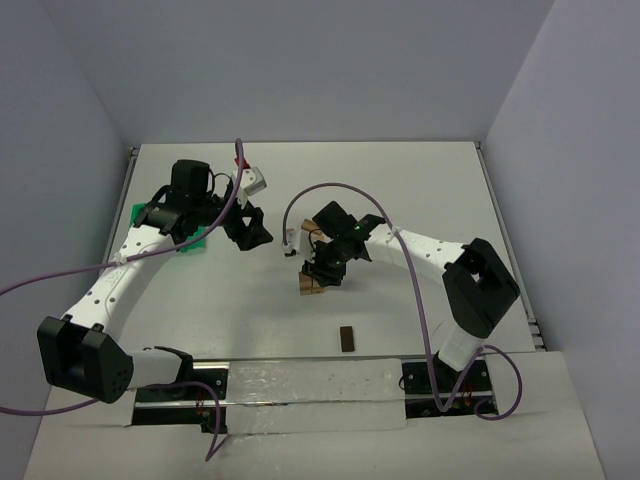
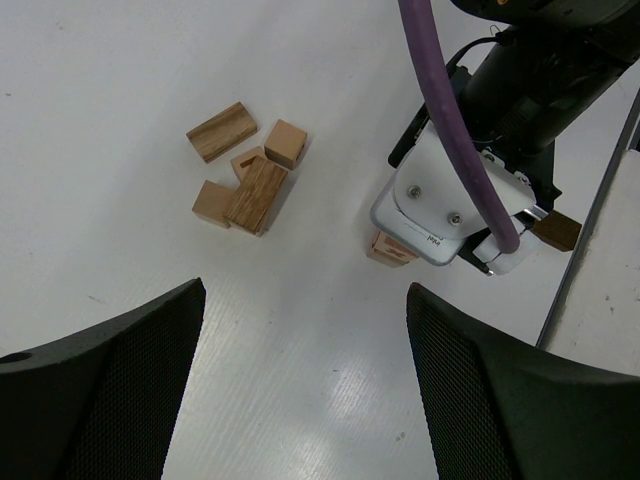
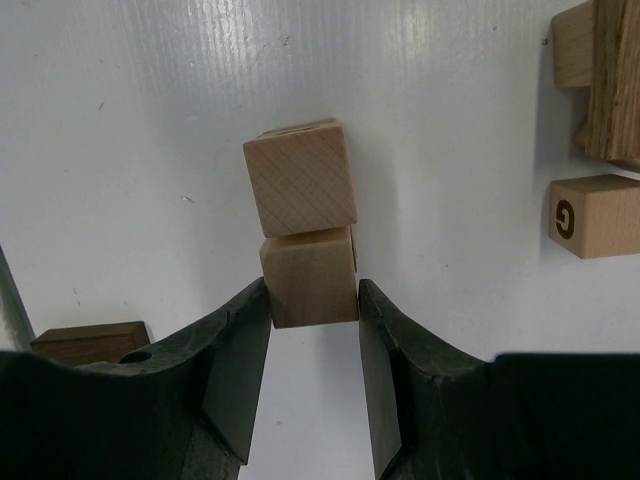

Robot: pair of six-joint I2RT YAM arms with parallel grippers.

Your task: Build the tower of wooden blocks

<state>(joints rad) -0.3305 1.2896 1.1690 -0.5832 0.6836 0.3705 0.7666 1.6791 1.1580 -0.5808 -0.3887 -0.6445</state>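
The tower (image 1: 312, 285) stood near the middle of the white desk (image 1: 420, 180), well clear of every edge, with bare surface on its left and right sides. The right claw (image 3: 312, 295) was closed on the tower's nearer cube, fingers (image 3: 240, 370) against both sides. A dark block (image 1: 347, 338) lay apart on the near side, toward the front rail. The left claw (image 2: 305, 292) hung wide open, holding nothing, over bare desk, left of the loose wood blocks (image 2: 245, 170) behind the tower. A green bin (image 1: 193, 241) sat near the left edge, mostly under that arm. Plain pale walls enclosed three sides
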